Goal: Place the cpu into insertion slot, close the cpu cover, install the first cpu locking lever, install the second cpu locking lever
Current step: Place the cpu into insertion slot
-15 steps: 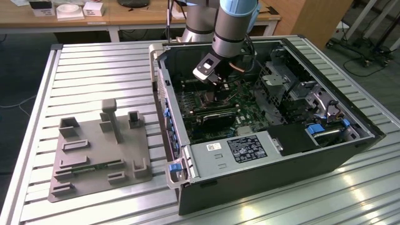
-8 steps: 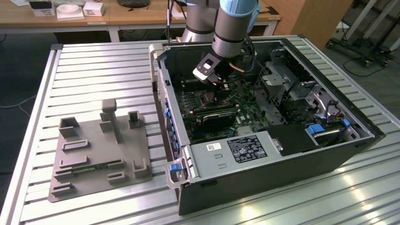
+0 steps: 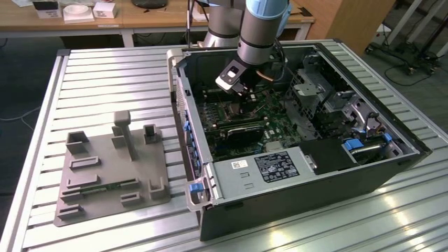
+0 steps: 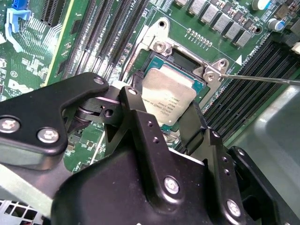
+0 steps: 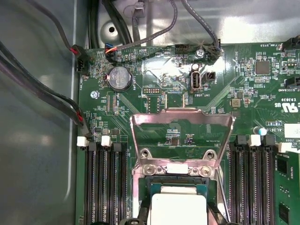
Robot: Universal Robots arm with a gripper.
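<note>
The cpu (image 4: 171, 91), a small square chip with a silver-grey top, lies level over the dark-framed insertion slot (image 4: 185, 58), and my gripper (image 4: 166, 101) is shut on it. One black finger (image 4: 136, 101) presses each of two opposite edges. In the first wrist view the cpu (image 5: 178, 206) rests between the fingertips (image 5: 143, 215) just below the slot's frame (image 5: 154, 185). The cpu cover (image 5: 183, 119), a thin metal frame, stands swung open behind the slot. A thin locking lever (image 4: 258, 78) juts out sideways. In the exterior view my gripper (image 3: 242, 94) hangs over the slot (image 3: 233, 109).
Long black memory slots (image 5: 101, 183) run along both sides of the socket. Cable bundles (image 5: 51, 101) cross the case wall beside the board. The open computer case (image 3: 294, 173) encloses the arm; a grey fixture plate (image 3: 112, 173) lies at the exterior view's left.
</note>
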